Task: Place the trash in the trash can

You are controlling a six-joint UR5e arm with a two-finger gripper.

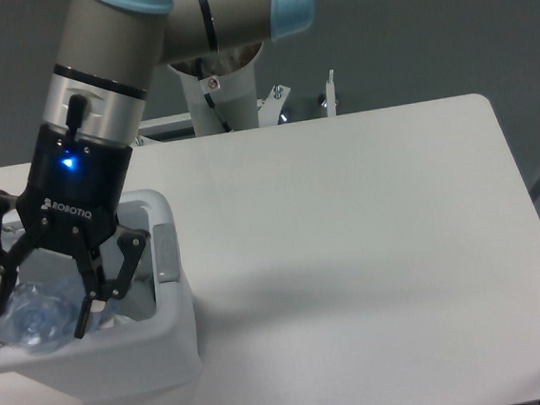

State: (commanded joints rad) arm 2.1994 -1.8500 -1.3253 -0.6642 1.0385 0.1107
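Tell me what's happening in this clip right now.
A UR5e arm is clearing trash off a white table. Its tool hangs over the open white trash can at the table's left edge, fingers spread, with the crushed clear plastic bottle between them at the bin's mouth. Whether the bottle is gripped or already let go is hard to tell. The rest of the tabletop shows nothing else to pick up.

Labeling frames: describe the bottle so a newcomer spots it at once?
Start at the white trash can at the table's left edge. In its open mouth, under the black end effector, sits the crushed clear bottle, the only transparent, bluish thing there.
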